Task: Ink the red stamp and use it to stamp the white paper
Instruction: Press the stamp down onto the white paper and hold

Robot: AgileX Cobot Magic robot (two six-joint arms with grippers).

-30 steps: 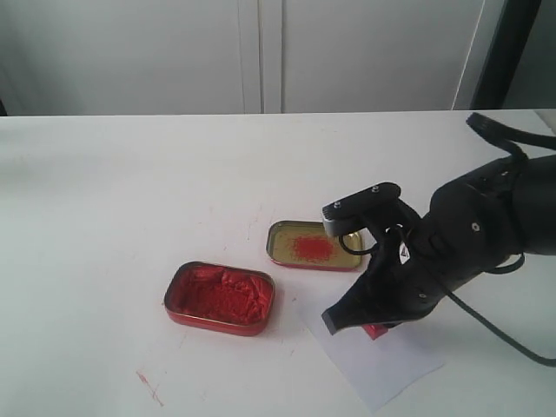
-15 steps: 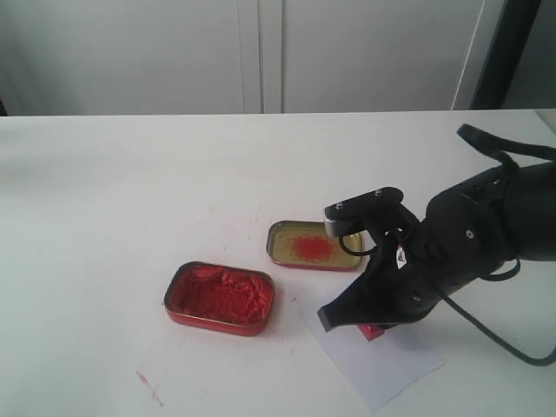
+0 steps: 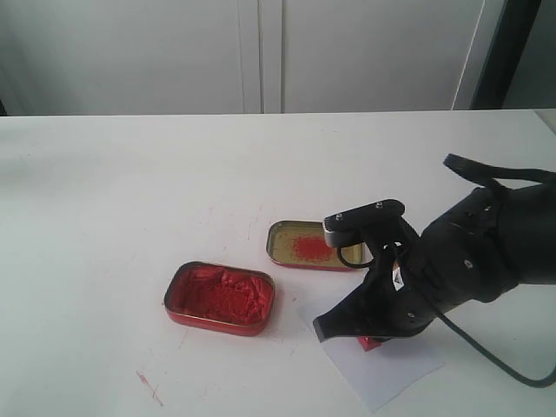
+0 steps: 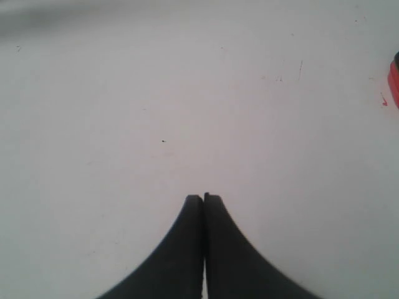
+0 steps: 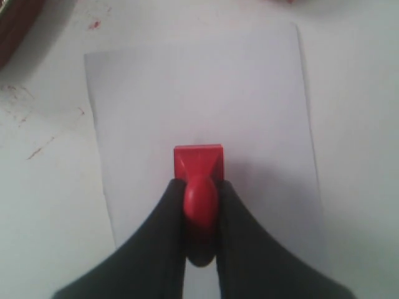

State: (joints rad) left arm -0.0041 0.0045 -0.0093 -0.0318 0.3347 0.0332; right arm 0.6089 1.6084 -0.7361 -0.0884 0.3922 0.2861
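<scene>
My right gripper [image 5: 200,187] is shut on the knobbed handle of the red stamp [image 5: 198,163], whose square base rests against the white paper [image 5: 206,99]. In the exterior view only a corner of the red stamp [image 3: 370,342] shows under the black right arm, on the white paper [image 3: 382,373] at the front right. My right gripper [image 3: 365,334] is visible there at the end of the arm. My left gripper [image 4: 203,198] is shut on nothing above bare white tabletop and is out of the exterior view.
The red tin of ink paste [image 3: 220,297] lies open left of the paper. The gold tin lid [image 3: 304,245] with a red smear sits just behind the arm. A red ink streak [image 3: 149,387] marks the table at the front left.
The right arm has come down and slightly forward and left, bringing the stamp lower onto the paper. The tins have not moved.
</scene>
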